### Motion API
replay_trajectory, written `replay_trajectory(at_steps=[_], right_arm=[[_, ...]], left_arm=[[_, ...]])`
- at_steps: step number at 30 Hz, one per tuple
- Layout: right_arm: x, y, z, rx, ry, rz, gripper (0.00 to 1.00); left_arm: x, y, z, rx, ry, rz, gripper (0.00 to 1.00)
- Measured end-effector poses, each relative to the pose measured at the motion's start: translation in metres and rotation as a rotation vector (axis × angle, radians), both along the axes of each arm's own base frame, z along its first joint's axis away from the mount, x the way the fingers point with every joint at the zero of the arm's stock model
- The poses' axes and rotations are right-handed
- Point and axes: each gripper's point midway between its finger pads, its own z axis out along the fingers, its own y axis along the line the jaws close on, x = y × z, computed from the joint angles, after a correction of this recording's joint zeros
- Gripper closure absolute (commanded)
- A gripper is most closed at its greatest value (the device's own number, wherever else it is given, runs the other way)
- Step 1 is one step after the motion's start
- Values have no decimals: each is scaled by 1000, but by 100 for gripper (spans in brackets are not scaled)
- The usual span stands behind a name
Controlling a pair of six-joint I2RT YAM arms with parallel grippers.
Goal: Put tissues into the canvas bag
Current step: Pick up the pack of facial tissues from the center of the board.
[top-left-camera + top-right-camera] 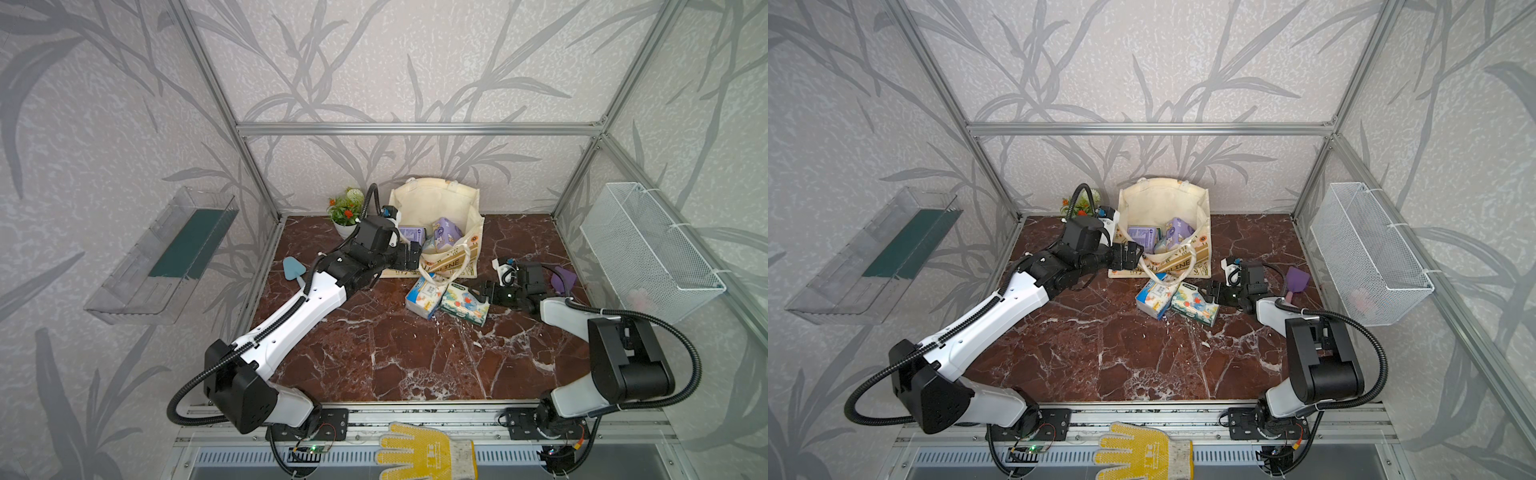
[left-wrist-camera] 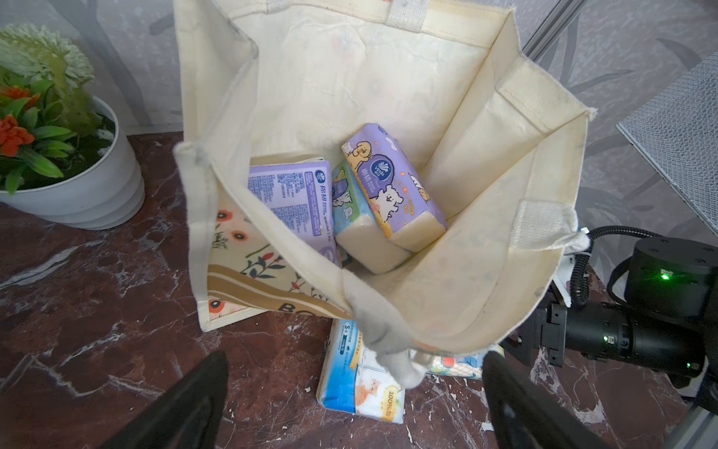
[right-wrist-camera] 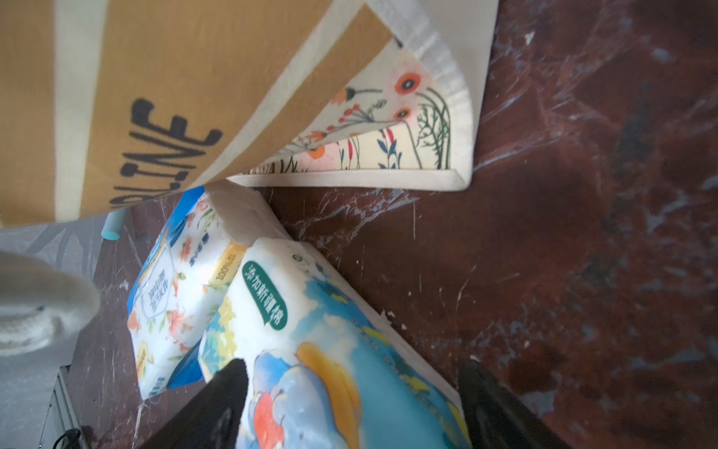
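The cream canvas bag (image 1: 432, 203) (image 1: 1163, 203) stands open at the back of the table. Inside it lie two purple tissues packs (image 2: 291, 202) (image 2: 392, 182) with a green-blue pack (image 2: 349, 210) between them. On the table in front of the bag lie a blue-white pack (image 1: 424, 295) (image 2: 357, 385) and the elephant pack (image 1: 463, 307) (image 3: 330, 350) side by side. My left gripper (image 1: 411, 255) (image 2: 355, 359) is open at the bag's front left rim and holds nothing. My right gripper (image 1: 482, 291) (image 3: 349, 373) is open with a finger on each side of the elephant pack, which rests on the table.
A white bag handle (image 1: 440, 274) droops over the blue-white pack. A potted plant (image 1: 345, 212) stands left of the bag. A blue shovel (image 1: 293, 268) lies at the left, a purple shovel (image 1: 563, 278) behind my right arm. A wire basket (image 1: 648, 249) and a clear tray (image 1: 166, 253) hang on the side walls.
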Motion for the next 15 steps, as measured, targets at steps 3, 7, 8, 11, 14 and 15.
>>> replay_trajectory(at_steps=[3,7,8,11,14,15], right_arm=[[-17,7,3,-5,9,20,16],[-41,22,7,-15,17,50,17],[-48,26,7,-15,22,55,17],[-68,37,7,-22,34,63,17],[-85,42,3,-33,63,51,16],[-90,42,1,-38,75,44,17]], left_arm=[[-6,6,-3,-4,3,14,1],[-12,11,-9,-10,13,26,1],[-14,12,-13,-9,19,29,1],[-17,16,-21,-3,33,39,1],[-21,22,-30,4,46,57,1],[-23,23,-32,6,50,60,1]])
